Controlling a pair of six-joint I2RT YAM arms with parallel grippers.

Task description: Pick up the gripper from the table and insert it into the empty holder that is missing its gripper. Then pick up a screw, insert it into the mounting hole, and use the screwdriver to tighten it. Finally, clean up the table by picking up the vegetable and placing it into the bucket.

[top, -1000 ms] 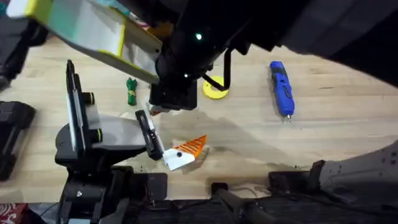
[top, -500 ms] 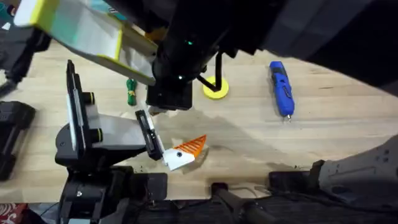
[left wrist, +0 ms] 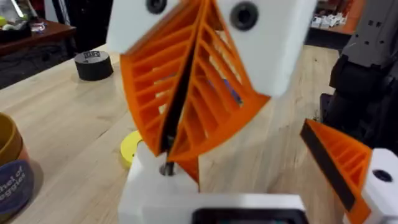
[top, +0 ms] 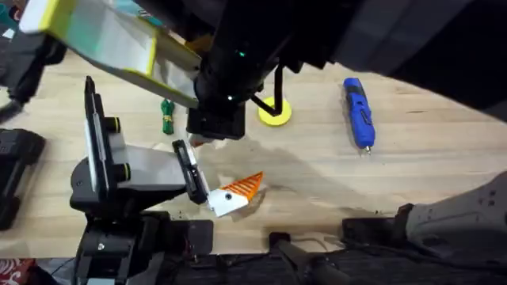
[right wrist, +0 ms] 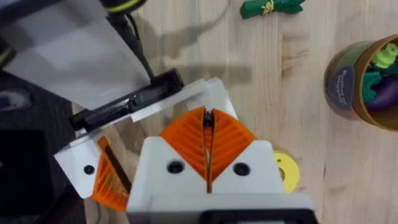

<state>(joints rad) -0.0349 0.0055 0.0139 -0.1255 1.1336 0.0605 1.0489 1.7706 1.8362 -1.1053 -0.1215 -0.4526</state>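
My left gripper point(top: 222, 168) lies low and open, one finger carrying an orange wedge point(left wrist: 336, 165). Its other finger is the white holder point(left wrist: 146, 183), with the orange gripper piece point(left wrist: 188, 170) seated in it. From above, my right gripper point(right wrist: 207, 121) is shut on a small dark screw point(left wrist: 166, 168) whose end touches the holder. The blue screwdriver point(top: 358, 111) lies alone at the right. The green vegetable point(top: 167, 115) lies on the wood left of the right arm. The bucket point(right wrist: 348, 87) stands nearby with toy vegetables inside.
A yellow disc point(top: 275, 112) lies between the right arm and the screwdriver. A black tape roll point(left wrist: 93, 64) sits far back on the table. A white and yellow box point(top: 103, 39) hangs over the far left. Black gear point(top: 16, 170) stands at the left edge.
The right arm shifted slightly to the left over the holder a second ago and has held still since. The left arm and the loose things have not moved.
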